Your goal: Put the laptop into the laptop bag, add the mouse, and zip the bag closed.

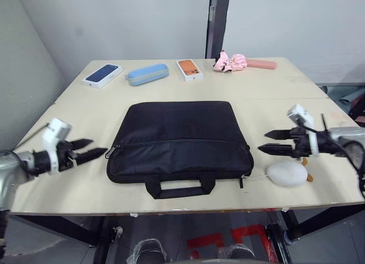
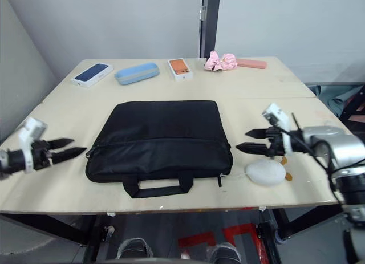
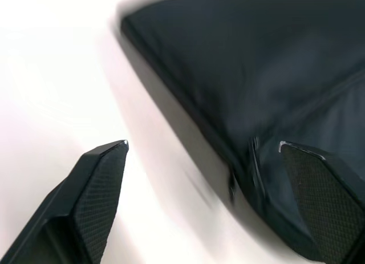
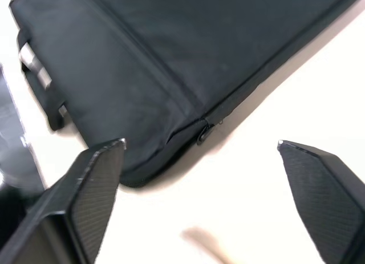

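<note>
The black laptop bag lies flat at the middle of the table, handles toward the near edge. Its zipper line looks shut. The laptop is out of view. My left gripper is open just left of the bag's near-left corner, pointing at a zipper pull there. In the left wrist view the bag's corner lies close ahead. My right gripper is open a short way right of the bag's near-right corner. A zipper pull shows on that corner in the right wrist view.
The puffy white mouse with a tan tip lies under my right gripper near the front edge. Along the far side are a blue phone box, a light blue case, an orange phone box and a pink bundle.
</note>
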{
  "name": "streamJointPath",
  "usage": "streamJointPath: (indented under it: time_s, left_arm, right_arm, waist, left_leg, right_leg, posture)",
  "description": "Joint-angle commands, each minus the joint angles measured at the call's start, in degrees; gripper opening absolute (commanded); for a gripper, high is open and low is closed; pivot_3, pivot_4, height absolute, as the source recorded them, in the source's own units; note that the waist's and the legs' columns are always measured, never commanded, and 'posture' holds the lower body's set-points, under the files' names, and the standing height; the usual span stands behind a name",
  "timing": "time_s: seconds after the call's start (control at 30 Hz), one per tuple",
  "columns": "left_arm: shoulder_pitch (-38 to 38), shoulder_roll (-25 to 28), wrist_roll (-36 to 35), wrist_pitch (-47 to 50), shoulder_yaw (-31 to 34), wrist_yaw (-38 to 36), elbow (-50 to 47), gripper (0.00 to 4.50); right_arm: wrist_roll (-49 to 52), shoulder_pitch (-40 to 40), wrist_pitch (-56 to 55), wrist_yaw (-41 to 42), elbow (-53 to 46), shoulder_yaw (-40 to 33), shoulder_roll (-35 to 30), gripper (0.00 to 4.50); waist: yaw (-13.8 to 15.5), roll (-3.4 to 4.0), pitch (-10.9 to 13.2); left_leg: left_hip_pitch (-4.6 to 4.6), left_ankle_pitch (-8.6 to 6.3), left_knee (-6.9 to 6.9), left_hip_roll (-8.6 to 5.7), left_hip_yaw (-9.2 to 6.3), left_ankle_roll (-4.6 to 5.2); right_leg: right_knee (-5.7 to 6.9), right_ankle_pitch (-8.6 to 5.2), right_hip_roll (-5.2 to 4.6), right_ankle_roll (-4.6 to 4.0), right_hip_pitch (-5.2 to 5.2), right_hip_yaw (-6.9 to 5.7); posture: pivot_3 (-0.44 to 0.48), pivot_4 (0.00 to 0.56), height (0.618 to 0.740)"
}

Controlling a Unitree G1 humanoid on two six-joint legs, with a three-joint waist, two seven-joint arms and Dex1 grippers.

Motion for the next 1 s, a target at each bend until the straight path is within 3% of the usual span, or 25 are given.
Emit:
streamJointPath:
  time_s: [0.03, 0.13, 0.3, 0.4, 0.73, 0.83, 1.0]
  left_arm:
    - [-2.8, -0.4, -1.7, -1.5, -1.8, -2.0, -3.9, 4.50]
    - [-10.3, -4.1, -0.7, -4.7, -8.7, -3.0, -6.0, 4.50]
    - [-23.9, -16.8, 8.0, -16.3, -22.7, -3.1, 1.9, 4.50]
    - [-28.0, -22.2, 10.7, -21.8, -26.6, -4.3, 7.7, 3.74]
    - [-36.6, -32.5, 20.4, -35.1, -34.8, -8.5, 31.8, 0.13]
    - [-36.2, -33.1, 24.2, -37.7, -37.4, -9.1, 35.9, 0.03]
    - [-34.9, -34.1, 26.8, -38.7, -38.7, -8.9, 39.8, 0.03]
  right_arm:
    - [2.2, -0.7, -2.6, 2.9, -6.6, -2.3, -2.0, 4.43]
    - [4.5, -4.0, -2.3, 1.5, -13.3, -3.7, -2.4, 4.43]
    - [7.6, -3.4, 0.1, -1.3, -21.0, -5.3, -2.6, 4.43]
    - [8.4, -0.1, 1.0, -2.2, -23.0, -7.4, -3.8, 4.50]
    - [-0.2, 18.7, -7.0, -0.9, -21.4, -14.8, -8.4, 4.50]
    - [-8.4, 27.0, -16.1, 1.2, -17.7, -15.8, -10.7, 4.50]
    - [-10.6, 30.2, -19.1, 1.4, -14.9, -15.7, -10.7, 4.50]
  waist:
    - [-0.1, -0.01, 0.0]
    - [0.0, 0.01, 0.0]
    - [0.6, -0.09, -0.1]
    - [0.0, -0.14, 0.0]
    - [0.5, -0.21, 0.0]
    - [0.8, -0.21, 0.0]
    - [0.5, -0.10, -0.4]
  left_leg:
    - [0.02, 0.00, -0.01, 0.00, 0.00, 0.00]
    - [0.03, 0.03, 0.04, 0.00, -0.01, 0.04]
    - [0.02, 0.25, 0.16, 0.00, -0.02, 0.20]
    - [-0.04, 0.24, 0.13, -0.03, 0.00, 0.19]
    - [-0.08, 0.25, 0.09, -0.09, 0.01, 0.22]
    - [-0.05, 0.25, 0.13, -0.10, 0.01, 0.23]
    - [0.15, 0.23, 0.18, -0.19, 0.02, 0.30]
  right_leg:
    - [0.00, 0.00, 0.00, 0.00, 0.01, 0.00]
    - [0.11, 0.00, 0.00, 0.00, 0.01, 0.01]
    - [0.22, 0.04, -0.05, -0.06, 0.16, 0.00]
    - [0.06, 0.05, -0.05, -0.04, 0.27, 0.01]
    - [-0.04, 0.09, -0.12, 0.04, 0.27, 0.01]
    - [0.00, 0.09, -0.16, 0.04, 0.29, 0.00]
    - [-0.02, 0.08, -0.28, 0.06, 0.53, 0.02]
  posture:
    - [0.000, 0.150, 0.740]
    - [0.000, 0.150, 0.740]
    - [0.000, 0.150, 0.740]
    - [0.000, 0.150, 0.740]
    - [0.000, 0.150, 0.740]
    - [0.000, 0.150, 0.740]
    - [0.000, 0.150, 0.740]
